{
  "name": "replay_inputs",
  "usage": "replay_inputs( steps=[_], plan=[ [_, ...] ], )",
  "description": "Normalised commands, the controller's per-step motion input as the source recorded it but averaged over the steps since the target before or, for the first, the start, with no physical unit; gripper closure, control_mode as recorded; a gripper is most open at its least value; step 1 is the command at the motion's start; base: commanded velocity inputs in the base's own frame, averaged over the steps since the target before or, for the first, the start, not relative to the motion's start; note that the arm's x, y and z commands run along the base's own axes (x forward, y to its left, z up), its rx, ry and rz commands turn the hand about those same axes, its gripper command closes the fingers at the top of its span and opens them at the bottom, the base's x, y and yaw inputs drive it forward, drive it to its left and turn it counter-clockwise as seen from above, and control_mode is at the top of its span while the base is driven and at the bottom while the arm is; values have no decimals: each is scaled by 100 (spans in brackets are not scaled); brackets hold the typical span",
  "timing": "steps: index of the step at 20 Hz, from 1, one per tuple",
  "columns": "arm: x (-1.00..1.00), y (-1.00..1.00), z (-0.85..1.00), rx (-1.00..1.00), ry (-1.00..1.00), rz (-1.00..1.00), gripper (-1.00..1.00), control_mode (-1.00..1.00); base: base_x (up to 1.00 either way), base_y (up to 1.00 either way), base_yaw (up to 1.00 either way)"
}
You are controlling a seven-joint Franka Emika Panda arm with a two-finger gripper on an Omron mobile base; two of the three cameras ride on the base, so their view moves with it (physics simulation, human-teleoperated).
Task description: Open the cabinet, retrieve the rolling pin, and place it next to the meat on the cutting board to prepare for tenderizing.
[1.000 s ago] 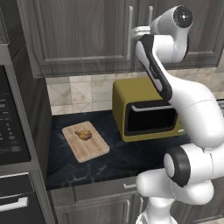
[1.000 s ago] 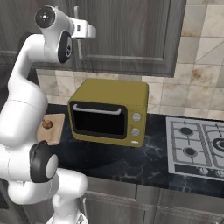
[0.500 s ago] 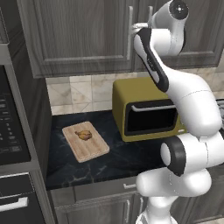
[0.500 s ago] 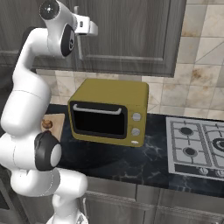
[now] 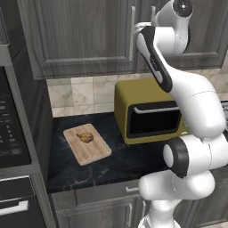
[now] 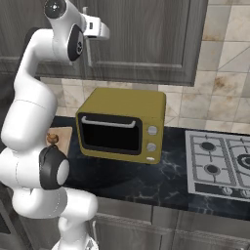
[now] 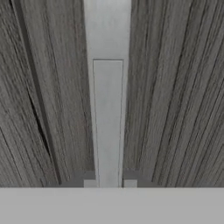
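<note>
Your hand (image 5: 137, 30) has just clenched on the silver bar handle (image 7: 107, 122) of the cabinet (image 5: 80, 40), so the door is ready to pull. Below the cabinet, on the bench, the meat (image 5: 85, 137) sits on the cutting board (image 5: 95, 152). No readable writing.

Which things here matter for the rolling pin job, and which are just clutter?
Job:
- dark grey wood-grain wall cabinet, doors shut
- its vertical silver bar handle, gripper shut on it
- light wooden cutting board
- small golden-brown meat on that board

Clutter:
- mustard-yellow toaster oven
- gas hob
</note>
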Motion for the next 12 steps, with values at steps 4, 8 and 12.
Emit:
replay_inputs(
  steps=[4,8,12],
  plan=[
    [10,0,0,0,0,1,100,-100,0,0,0],
    [19,0,0,0,1,0,100,-100,0,0,0],
    [25,5,0,0,6,0,100,-100,0,0,0]
  ],
)
